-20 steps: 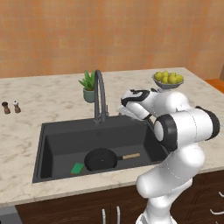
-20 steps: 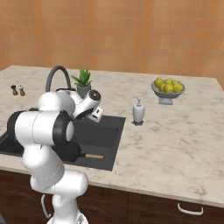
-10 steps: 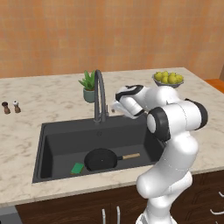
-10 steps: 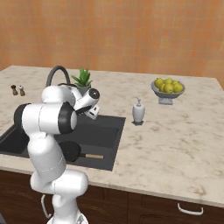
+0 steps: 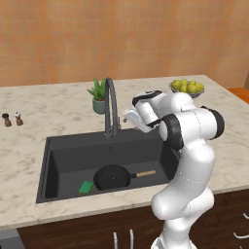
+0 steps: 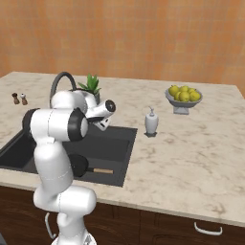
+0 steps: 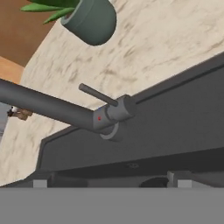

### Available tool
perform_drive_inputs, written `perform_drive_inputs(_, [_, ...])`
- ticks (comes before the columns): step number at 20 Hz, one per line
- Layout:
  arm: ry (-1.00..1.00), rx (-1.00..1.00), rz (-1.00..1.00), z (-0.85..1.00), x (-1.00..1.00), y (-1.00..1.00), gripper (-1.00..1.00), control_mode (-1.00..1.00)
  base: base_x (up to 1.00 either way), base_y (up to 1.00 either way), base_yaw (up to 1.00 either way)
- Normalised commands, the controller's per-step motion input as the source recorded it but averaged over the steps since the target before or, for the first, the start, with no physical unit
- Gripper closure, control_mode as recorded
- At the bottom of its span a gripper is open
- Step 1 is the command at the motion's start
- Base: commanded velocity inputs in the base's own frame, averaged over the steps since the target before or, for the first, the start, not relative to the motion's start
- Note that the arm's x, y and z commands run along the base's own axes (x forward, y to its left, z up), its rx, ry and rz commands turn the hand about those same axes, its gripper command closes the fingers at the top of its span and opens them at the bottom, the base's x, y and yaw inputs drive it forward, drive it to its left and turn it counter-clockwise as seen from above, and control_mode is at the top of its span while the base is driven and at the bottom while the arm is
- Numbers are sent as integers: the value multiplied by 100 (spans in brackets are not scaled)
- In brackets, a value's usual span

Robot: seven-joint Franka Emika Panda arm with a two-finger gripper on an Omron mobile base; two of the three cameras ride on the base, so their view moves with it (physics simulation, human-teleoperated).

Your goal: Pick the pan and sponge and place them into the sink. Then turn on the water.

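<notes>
With the round black frying pan (image 5: 113, 177) and the small green sponge (image 5: 86, 187) already lying side by side on the floor of the large dark grey rectangular sink (image 5: 68, 156), only the water step judged to remain; no blue stream visible from the tall dark arched faucet (image 5: 111, 104).

White robot arm raised over the right rear part of the basin, two-finger gripper (image 5: 130, 115) directed at the faucet base from the right.

In the hand view, faucet column running leftward from its base (image 7: 114, 114), thin dark lever handle (image 7: 97, 95) projecting from that base up and to the left. Lever near, just ahead of the hand, not yet touched. Long axis of lever slanted across the approach line, so a sideways push probably called for.

Finger spacing: wide open in the hand view.

Green potted plant (image 7: 89, 17) on the marble counter just behind the faucet; possible obstruction on overshoot.
</notes>
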Motion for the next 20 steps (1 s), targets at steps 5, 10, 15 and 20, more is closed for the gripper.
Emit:
perform_drive_inputs(5, [0,5,0,-16,22,14,-100,-100,0,0,0])
perform_drive_inputs(10, [0,5,0,-8,29,11,-100,-100,0,0,0])
perform_drive_inputs(15, [0,3,0,-15,34,7,-100,-100,0,0,0])
perform_drive_inputs(20, [0,1,0,-26,30,12,-100,-100,0,0,0])
